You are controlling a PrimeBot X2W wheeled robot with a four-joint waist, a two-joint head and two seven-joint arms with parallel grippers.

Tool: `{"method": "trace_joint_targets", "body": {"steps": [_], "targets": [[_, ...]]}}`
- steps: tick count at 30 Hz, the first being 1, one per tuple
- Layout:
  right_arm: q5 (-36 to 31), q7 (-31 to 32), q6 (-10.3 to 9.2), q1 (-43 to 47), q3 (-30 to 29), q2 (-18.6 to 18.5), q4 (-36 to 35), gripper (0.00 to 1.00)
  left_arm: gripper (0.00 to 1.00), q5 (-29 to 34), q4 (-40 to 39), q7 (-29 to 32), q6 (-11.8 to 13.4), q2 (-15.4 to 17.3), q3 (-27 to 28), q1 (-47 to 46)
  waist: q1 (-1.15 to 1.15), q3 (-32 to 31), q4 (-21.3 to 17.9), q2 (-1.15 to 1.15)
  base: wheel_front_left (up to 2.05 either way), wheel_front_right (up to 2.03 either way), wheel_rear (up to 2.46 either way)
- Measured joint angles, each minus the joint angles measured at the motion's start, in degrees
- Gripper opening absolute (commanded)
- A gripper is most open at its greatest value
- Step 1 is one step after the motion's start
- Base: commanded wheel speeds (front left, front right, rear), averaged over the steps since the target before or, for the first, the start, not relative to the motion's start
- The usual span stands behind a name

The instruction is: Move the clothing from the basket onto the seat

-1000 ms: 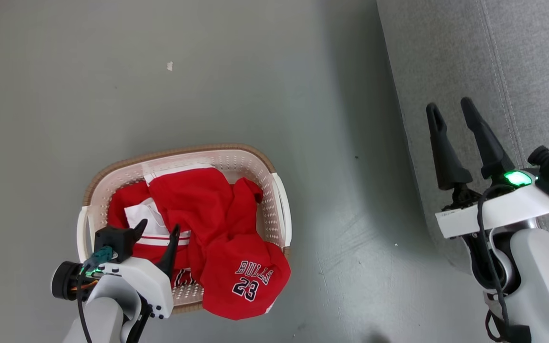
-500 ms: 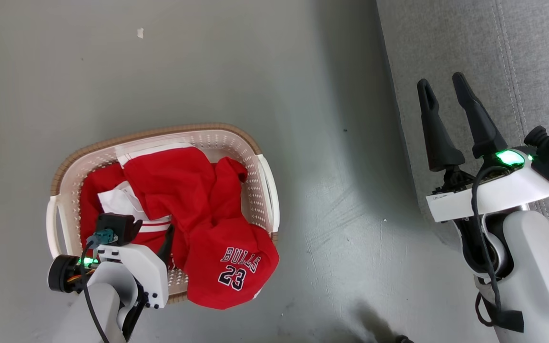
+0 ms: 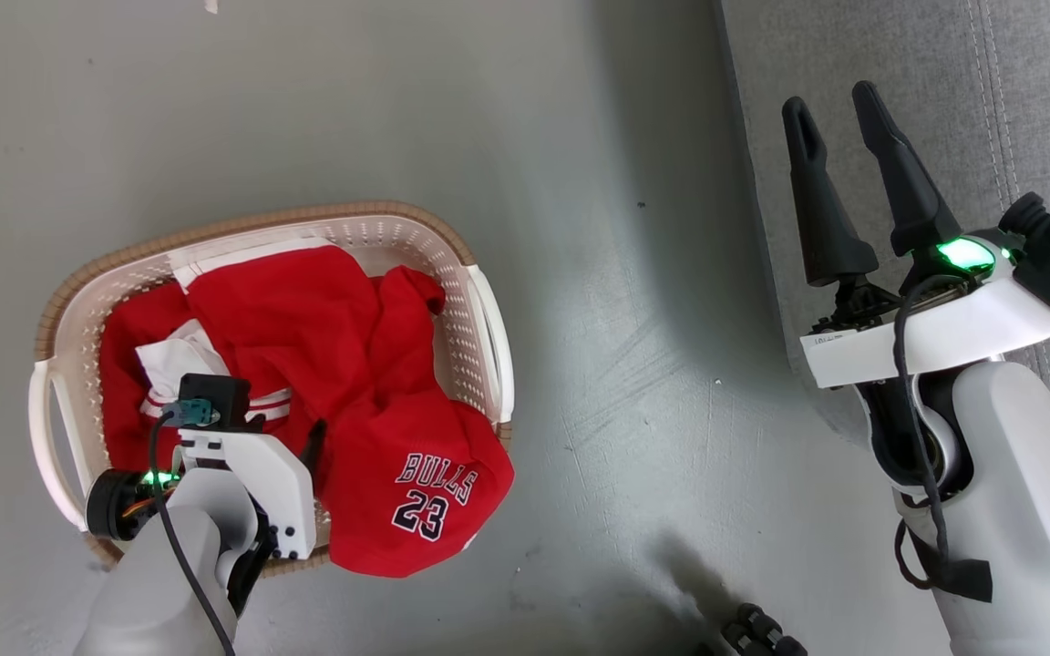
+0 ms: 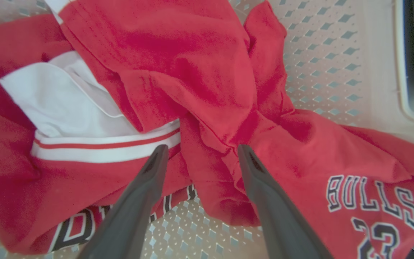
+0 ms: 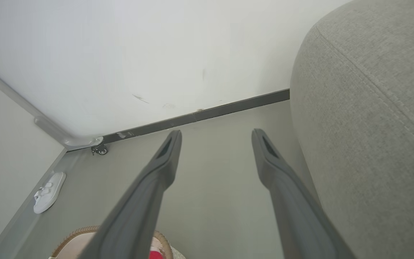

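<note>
Descent is carrying the left gripper (image 4: 202, 150) deeper into the basket (image 3: 242, 221). A second ago both its fingers were standing clear above the pile; now, in the head view, they are sinking almost out of sight behind the gripper's own body. Everything in the head view is also sliding left and toward the far edge, the floor (image 3: 580, 228) with it. That means the camera is moving with the robot's lean, and the basket itself seems not to be shifting.

In the left wrist view the fingers are standing spread, their tips hovering above either side of a bunched red fold in the middle of the pile. The striped garment (image 4: 95, 144) is lying just left of them. The jersey (image 4: 354, 187) is lying to the right and draping over the basket's near rim. Nothing is being gripped yet. The right gripper (image 3: 829, 97) is waiting with fingers apart and empty, over the left edge of the seat (image 3: 1035, 91).

All the clothing is lying in the basket and none on the seat, so the task is only beginning. The reach looks to be ending, and closing on that fold is probably coming next. The garments are tangling together, so one pull may be lifting both.
</note>
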Motion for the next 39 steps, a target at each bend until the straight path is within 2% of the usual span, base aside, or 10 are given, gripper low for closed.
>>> {"method": "trace_joint_targets", "body": {"steps": [9,30,31,35,39], "targets": [[1.11,0.0,0.0,-1.77,0.55,0.89,0.03,1.0,1.0,-0.83,4.38,5.5,-0.05,-0.1,-1.32,-2.38,0.0,2.95,-1.6,0.0,0.0,0.0,0.0],[1.75,0.0,0.0,-4.66,1.88,1.38,0.05,1.0,0.98,-3.41,8.24,11.87,-0.23,-0.16,-5.06,-7.28,0.0,6.75,-4.26,0.0,0.0,0.0,0.0],[1.75,0.0,0.0,-4.66,1.85,1.4,0.09,1.0,0.9,-3.69,8.38,11.9,-0.23,-0.19,-5.27,-7.28,0.0,6.76,-4.29,0.0,0.0,0.0,0.0],[1.75,0.0,0.0,-4.67,1.81,1.44,0.18,1.0,0.0,-4.48,8.55,12.28,-0.23,-0.19,-5.92,-7.47,0.0,6.67,-4.33,0.0,0.0,0.0,0.0],[1.75,0.0,0.0,-4.71,1.74,1.48,0.3,1.0,0.0,-5.05,8.0,11.87,-0.24,-0.22,-6.94,-8.06,0.0,6.41,-4.3,0.0,0.0,0.0,0.0]]}}
